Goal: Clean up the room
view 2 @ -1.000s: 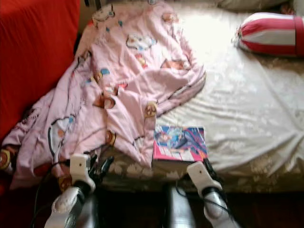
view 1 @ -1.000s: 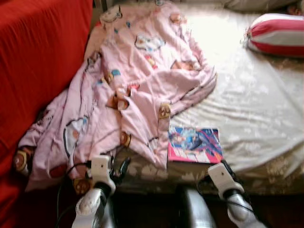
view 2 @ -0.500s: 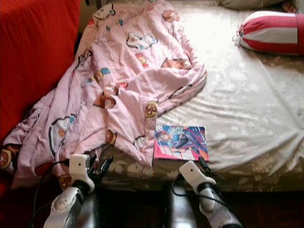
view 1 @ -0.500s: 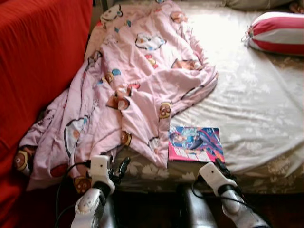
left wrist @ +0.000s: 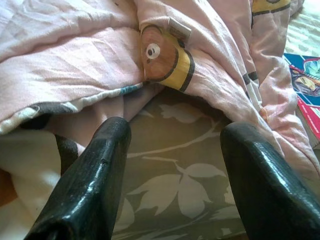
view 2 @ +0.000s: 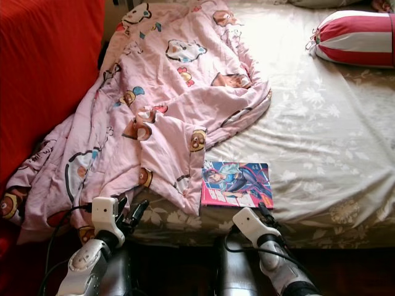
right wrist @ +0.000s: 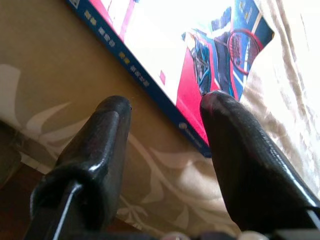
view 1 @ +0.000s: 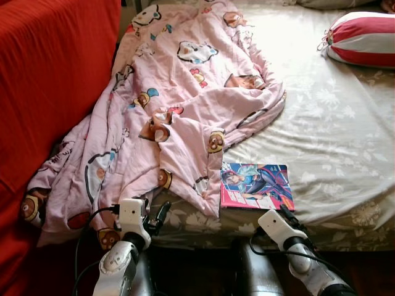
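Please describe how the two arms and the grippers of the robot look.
Both arms are silver metal with loose black cables. Each wrist carries a white, boxy block. The left gripper and the right gripper each have two long, glossy black fingers with rounded tips.

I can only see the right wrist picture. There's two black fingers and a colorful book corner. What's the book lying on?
Observer: The book lies flat on a bed, near its front edge.
Operator: Is anything next to the book?
Observer: Yes, a pink cartoon blanket is bunched up beside it, toward the robot's left.
Operator: Where's the other gripper?
Observer: The left gripper is open, low at the bed's edge under the blanket's hanging corner.
Operator: Anything else on the bed?
Observer: A red and white striped pillow sits at the far right corner.
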### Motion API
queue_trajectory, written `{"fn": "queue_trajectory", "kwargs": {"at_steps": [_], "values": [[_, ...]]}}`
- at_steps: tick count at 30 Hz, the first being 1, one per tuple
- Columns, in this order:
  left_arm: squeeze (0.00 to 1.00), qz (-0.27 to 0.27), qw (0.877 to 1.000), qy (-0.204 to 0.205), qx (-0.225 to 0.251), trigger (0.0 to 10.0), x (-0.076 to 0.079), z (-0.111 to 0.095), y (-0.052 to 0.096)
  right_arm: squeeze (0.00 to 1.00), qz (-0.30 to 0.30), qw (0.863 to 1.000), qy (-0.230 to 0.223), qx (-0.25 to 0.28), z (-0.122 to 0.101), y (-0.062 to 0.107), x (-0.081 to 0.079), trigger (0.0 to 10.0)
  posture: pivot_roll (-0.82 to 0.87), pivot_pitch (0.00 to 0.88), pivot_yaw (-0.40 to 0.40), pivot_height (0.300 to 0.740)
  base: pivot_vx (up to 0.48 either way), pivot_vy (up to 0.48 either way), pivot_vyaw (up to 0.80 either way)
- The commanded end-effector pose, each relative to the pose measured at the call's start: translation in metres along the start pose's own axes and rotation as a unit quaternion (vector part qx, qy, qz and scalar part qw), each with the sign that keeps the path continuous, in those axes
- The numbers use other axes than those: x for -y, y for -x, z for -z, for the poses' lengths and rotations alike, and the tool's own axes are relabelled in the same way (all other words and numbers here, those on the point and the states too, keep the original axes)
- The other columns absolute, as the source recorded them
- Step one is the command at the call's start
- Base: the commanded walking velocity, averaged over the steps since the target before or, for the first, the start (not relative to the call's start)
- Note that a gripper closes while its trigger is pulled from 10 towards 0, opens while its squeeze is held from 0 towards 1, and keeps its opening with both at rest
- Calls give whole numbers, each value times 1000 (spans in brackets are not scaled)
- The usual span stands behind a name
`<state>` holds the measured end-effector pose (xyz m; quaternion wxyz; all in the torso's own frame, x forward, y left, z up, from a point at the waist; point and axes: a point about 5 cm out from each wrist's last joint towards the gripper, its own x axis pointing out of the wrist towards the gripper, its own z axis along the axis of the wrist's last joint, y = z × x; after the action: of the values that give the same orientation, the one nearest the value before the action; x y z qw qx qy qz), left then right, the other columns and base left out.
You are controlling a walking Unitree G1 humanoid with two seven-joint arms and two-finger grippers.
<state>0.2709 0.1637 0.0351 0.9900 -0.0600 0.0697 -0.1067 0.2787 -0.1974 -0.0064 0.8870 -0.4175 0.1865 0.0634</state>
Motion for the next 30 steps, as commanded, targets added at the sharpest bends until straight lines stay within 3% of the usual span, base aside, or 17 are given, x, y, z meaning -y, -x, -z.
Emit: {"fn": "queue_trajectory", "kwargs": {"at_steps": [1,10,17,30], "values": [[0,0,1000,5,-11,10000,-1,6,5,0,-5,1000,13,-7,6,2,-2,10000,4,224,5,583,0,0,0],[0,-4,1000,6,-13,10000,-3,8,10,0,1,1000,23,2,5,0,5,10000,18,265,2,583,0,0,0],[0,-14,1000,8,-16,10000,-6,10,22,0,23,999,32,2,5,-4,19,10000,43,315,4,583,0,0,0],[0,-18,1000,7,-20,10000,-7,10,30,0,51,997,53,8,4,-8,40,10000,52,333,6,583,0,0,0]]}}
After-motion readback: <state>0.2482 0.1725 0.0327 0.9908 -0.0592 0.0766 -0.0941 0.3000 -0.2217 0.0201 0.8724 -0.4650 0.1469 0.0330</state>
